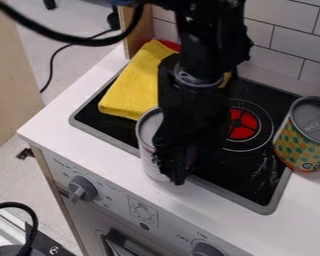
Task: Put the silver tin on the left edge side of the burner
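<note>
The silver tin [148,137] is upright at the front frame of the black cooktop, left of the middle, its right part hidden by my gripper. The black gripper [179,157] hangs down right against the tin in this view and overlaps its right side. I cannot tell whether it holds the tin. To the right, the burner [243,124] shows a red centre with white rings, partly covered by the arm.
A yellow cloth [130,85] lies over the cooktop's back left, with a red item [171,45] behind it. A patterned can [305,142] stands by the cooktop's right edge. White counter [62,117] borders the left, knobs [83,188] the front, a tiled wall the back.
</note>
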Motion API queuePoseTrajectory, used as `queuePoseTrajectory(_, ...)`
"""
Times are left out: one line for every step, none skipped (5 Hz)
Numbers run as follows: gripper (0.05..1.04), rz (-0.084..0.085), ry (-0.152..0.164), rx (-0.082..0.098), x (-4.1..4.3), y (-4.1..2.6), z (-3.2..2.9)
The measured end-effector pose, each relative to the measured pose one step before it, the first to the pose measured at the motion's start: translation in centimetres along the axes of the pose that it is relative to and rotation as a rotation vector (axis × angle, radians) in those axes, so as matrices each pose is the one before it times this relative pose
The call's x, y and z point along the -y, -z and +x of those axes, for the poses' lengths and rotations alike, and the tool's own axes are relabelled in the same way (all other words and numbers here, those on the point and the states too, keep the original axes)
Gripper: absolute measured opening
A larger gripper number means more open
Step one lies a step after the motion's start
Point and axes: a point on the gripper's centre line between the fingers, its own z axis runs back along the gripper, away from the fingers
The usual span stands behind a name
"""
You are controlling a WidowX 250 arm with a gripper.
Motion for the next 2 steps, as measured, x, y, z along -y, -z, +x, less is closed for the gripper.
queuePoseTrajectory(0.996, 0.0088, -0.0016, 0.0000, -0.152, -0.043, 1.111)
queuePoseTrajectory(0.997, 0.0005, 0.0010, 0.0192, -0.045, 0.026, 1.580)
